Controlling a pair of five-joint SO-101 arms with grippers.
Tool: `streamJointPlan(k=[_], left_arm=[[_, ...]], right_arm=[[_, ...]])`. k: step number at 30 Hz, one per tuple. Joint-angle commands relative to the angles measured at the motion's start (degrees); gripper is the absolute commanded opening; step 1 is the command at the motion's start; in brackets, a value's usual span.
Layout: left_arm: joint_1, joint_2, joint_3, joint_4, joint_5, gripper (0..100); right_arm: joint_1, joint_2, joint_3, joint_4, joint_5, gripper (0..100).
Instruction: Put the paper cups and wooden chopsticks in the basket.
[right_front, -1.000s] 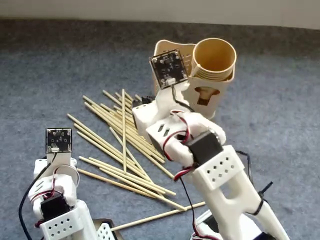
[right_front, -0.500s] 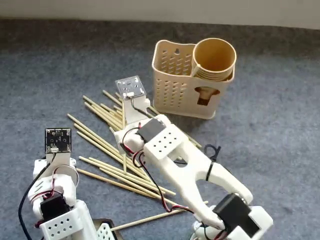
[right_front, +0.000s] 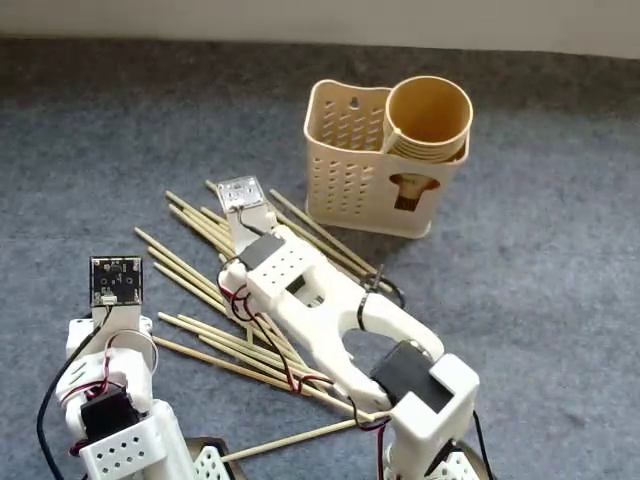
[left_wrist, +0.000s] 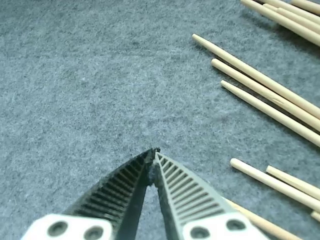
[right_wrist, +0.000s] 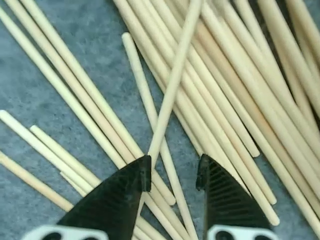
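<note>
Crowding under the parted right gripper (right_wrist: 173, 172), chopsticks (right_wrist: 220, 100) overlap on carpet (right_wrist: 25, 85)

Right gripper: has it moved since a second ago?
Yes. The right gripper pulled back from the basket and dropped low over the chopsticks, jaws open.
</note>
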Motion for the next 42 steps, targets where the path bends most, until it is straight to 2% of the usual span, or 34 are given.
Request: streamJointPlan(k=[1,12,19,28,35,39,42], left_arm=[[-0.5,-0.7,1.2,0.3,-0.4,1],[-0.5,-0.7,1.2,0.3,-0.4,1],[-0.5,-0.7,1.2,0.3,-0.4,1],[-0.5,-0.7,1.2,0.3,-0.4,1],[-0.5,-0.7,1.2,0.3,-0.4,1],[-0.5,-0.7,1.2,0.3,-0.4,1],[-0.5,-0.7,1.2,0.3,-0.4,1]], right_arm=[[-1.9,0.2,-3.4,0.0,-0.6,15.9],[-1.3,4.5,-4.7,0.0,-0.6,15.7],[-0.9,4.4,-5.1,0.4,-0.3,2.7],[-0.8,4.2,-5.8,4.1,-0.2,1.5],[2.0,-4.7,-4.8,4.6,-0.2,1.5],[4.7,-11.2,0.9,4.2,0.0,1.5],[5.5,-16.0,4.2,4.1,3.0,1.5]])
